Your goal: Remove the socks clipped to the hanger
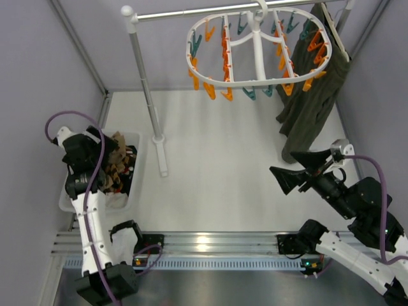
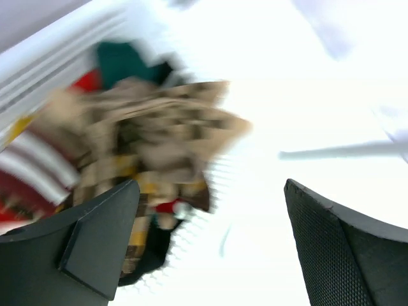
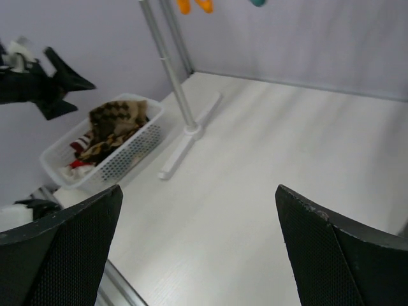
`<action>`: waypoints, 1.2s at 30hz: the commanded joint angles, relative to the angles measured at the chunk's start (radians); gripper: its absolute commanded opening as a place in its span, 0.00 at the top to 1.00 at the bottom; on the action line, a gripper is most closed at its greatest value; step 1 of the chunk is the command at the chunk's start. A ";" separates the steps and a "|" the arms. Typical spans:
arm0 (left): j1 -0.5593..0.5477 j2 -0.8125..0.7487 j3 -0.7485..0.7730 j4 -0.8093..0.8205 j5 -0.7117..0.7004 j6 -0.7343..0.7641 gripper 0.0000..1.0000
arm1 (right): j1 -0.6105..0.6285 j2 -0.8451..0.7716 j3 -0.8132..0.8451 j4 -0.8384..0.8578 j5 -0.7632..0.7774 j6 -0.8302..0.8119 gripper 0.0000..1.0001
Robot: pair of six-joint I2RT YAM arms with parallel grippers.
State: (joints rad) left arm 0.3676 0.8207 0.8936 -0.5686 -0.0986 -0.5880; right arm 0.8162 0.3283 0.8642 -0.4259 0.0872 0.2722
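Note:
The white oval hanger (image 1: 255, 80) hangs from the rail at the back; its orange and teal clips hold no socks. The brown argyle and striped socks (image 1: 118, 169) lie piled in a white basket (image 1: 137, 191) at the left. They also show in the left wrist view (image 2: 146, 140), blurred, and in the right wrist view (image 3: 115, 127). My left gripper (image 1: 109, 148) is open and empty just above the basket (image 2: 211, 185). My right gripper (image 1: 281, 160) is open and empty above the table at the right (image 3: 197, 188).
A white rail stand (image 1: 146, 89) has its foot on the table beside the basket. A dark olive garment (image 1: 312, 95) hangs at the back right behind the hanger. Grey walls close in left, right and back.

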 commanded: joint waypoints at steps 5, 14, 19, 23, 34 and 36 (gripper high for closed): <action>-0.206 -0.077 0.192 -0.165 0.108 0.281 0.01 | 0.008 -0.023 0.056 -0.218 0.413 -0.018 0.00; -0.440 -0.254 0.222 -0.321 0.002 0.346 0.01 | 0.009 0.017 0.150 -0.415 0.586 -0.045 0.01; -0.463 -0.357 0.215 -0.355 0.071 0.361 0.01 | 0.009 0.021 0.186 -0.491 0.658 -0.054 0.00; -0.466 -0.413 0.206 -0.375 0.152 0.363 0.01 | 0.009 0.026 0.190 -0.525 0.666 -0.054 0.01; -0.504 -0.492 0.153 -0.372 0.158 0.344 0.01 | 0.009 0.011 0.211 -0.547 0.672 -0.054 0.01; -0.504 -0.499 0.154 -0.372 0.154 0.343 0.01 | 0.009 0.006 0.200 -0.536 0.671 -0.060 0.01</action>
State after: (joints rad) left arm -0.1337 0.3397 1.0515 -0.9478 0.0410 -0.2447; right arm 0.8162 0.3378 1.0435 -0.9524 0.7425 0.2276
